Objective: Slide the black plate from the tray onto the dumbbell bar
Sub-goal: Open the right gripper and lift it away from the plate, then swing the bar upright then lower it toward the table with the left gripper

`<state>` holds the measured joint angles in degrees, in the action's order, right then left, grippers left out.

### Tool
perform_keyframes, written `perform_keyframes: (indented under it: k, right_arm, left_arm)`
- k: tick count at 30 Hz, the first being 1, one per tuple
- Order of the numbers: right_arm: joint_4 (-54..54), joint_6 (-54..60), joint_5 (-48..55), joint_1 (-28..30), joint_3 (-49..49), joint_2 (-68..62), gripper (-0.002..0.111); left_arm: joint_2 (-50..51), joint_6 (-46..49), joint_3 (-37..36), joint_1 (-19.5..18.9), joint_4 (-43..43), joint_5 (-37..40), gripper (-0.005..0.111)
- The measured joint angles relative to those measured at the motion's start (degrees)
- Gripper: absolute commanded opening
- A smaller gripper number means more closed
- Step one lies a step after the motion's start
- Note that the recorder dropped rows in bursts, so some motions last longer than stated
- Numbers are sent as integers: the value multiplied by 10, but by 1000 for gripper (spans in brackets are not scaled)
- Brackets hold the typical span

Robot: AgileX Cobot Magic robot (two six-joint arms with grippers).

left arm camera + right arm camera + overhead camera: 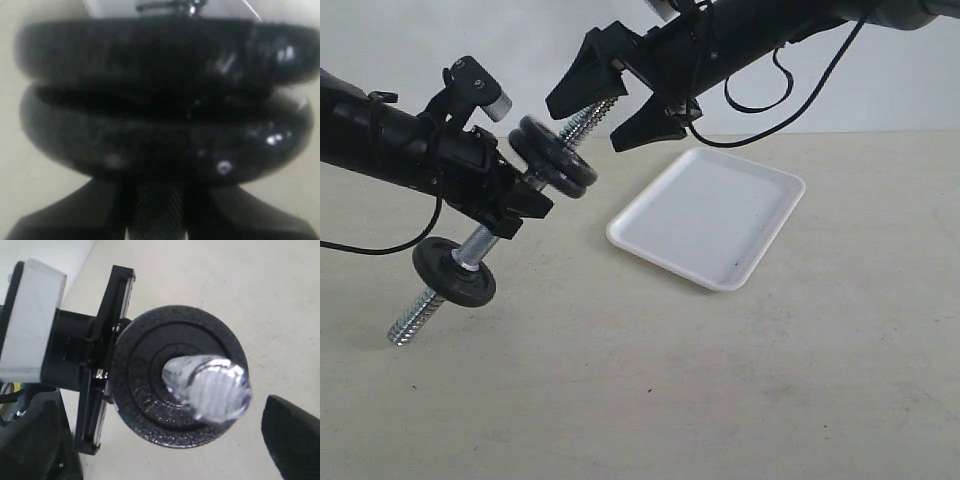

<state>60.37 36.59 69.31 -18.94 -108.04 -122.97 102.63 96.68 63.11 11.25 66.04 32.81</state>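
Observation:
My left gripper (508, 205) (155, 205) is shut on the knurled middle of the dumbbell bar (480, 245) (155, 215), which it holds tilted above the table. Two black discs sit stacked on the bar's raised end. The outer one is the black plate (563, 148) (165, 50) (150, 405), threaded on the bar. My right gripper (616, 106) (160, 445) is open, its fingers (292, 437) apart on either side of the bar's threaded tip (588, 118) (212, 387), touching nothing. The white tray (710, 215) holds nothing.
Another black disc (455, 272) sits near the bar's lower threaded end (412, 318), close above the beige table (720, 400). A black cable (375, 247) trails from the left arm. A pale wall stands behind the table.

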Motion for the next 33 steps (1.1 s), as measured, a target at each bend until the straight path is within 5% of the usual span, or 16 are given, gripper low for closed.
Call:
perform_keyframes:
  k: [11,26,33]
  right_arm:
    - [3,15,-23,9,-3,0,104]
    - [31,100,-90,120,-3,11,104]
    - [42,126,-86,143,-3,94,104]
  left_arm:
    - [1,-2,-3,-3,1,-9,4]
    - [1,-17,-3,-3,6,-9,4]
    - [2,-110,-4,-3,127,-17,4]
